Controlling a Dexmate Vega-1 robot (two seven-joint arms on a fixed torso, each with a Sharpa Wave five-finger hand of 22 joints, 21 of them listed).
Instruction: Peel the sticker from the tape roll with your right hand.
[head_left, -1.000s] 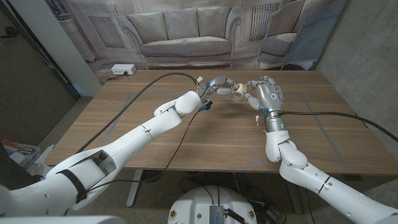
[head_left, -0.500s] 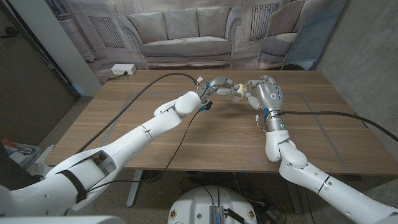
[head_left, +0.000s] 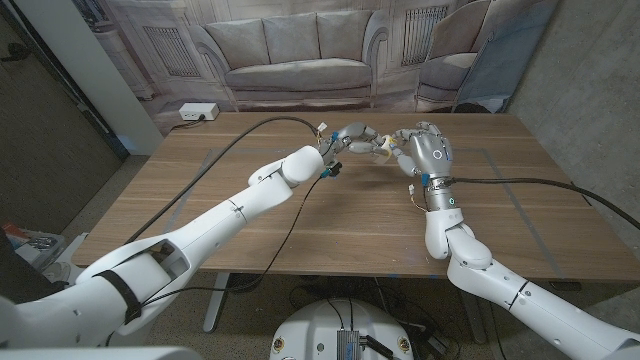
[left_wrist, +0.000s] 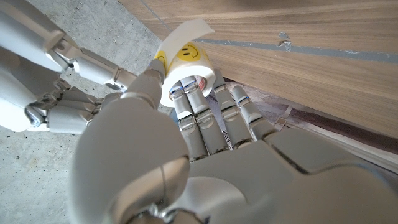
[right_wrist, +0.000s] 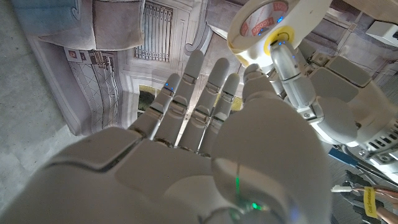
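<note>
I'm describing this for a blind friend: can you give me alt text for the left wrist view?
The left hand holds a white tape roll with fingers through its core, a yellow smiley sticker on its outside and a strip of tape lifted off. The right hand's fingers touch the roll beside it, with the wooden table behind.

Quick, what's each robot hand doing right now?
Left robot hand: holding the tape roll.
Right robot hand: a fingertip on the roll's yellow sticker; grip cannot be told.

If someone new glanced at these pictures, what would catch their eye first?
Probably the two hands meeting above the table's far middle: the left hand holds a tape roll with a yellow smiley sticker. The right hand reaches in, one finger at the roll's rim.
</note>
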